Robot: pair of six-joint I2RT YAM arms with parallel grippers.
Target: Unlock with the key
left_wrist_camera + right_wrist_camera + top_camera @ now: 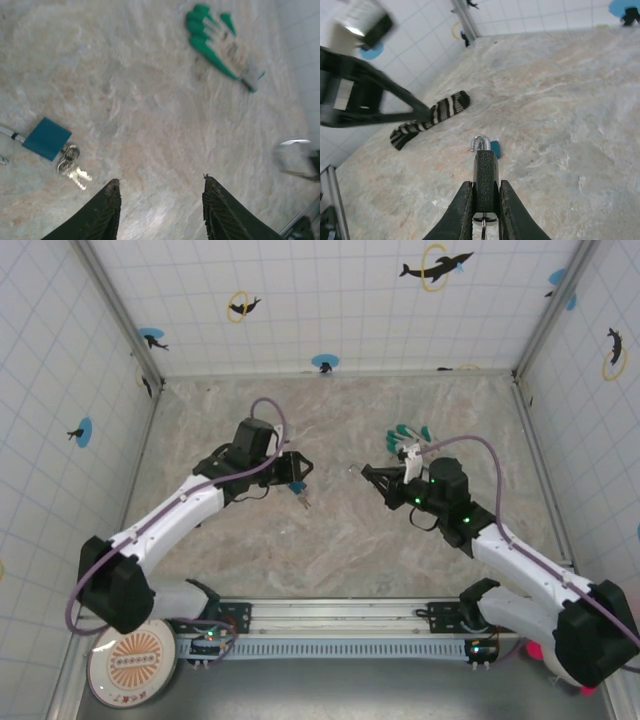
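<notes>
The blue key tag has its cord cut off at the left wrist view's left edge; the key (79,174) beside it is too soft to show its teeth. A blurred silver-and-black shape (296,156) smears that view's right edge. From the right wrist, the dark block (485,167) pinched in the right gripper (485,184) hides most of a blue object (495,149) behind; the left arm (360,95) is blurred.

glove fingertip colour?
Green tips on a pale glove; shows best in the left wrist view.

Bright, even light; wrist views blur at edges, perhaps motion.
</notes>
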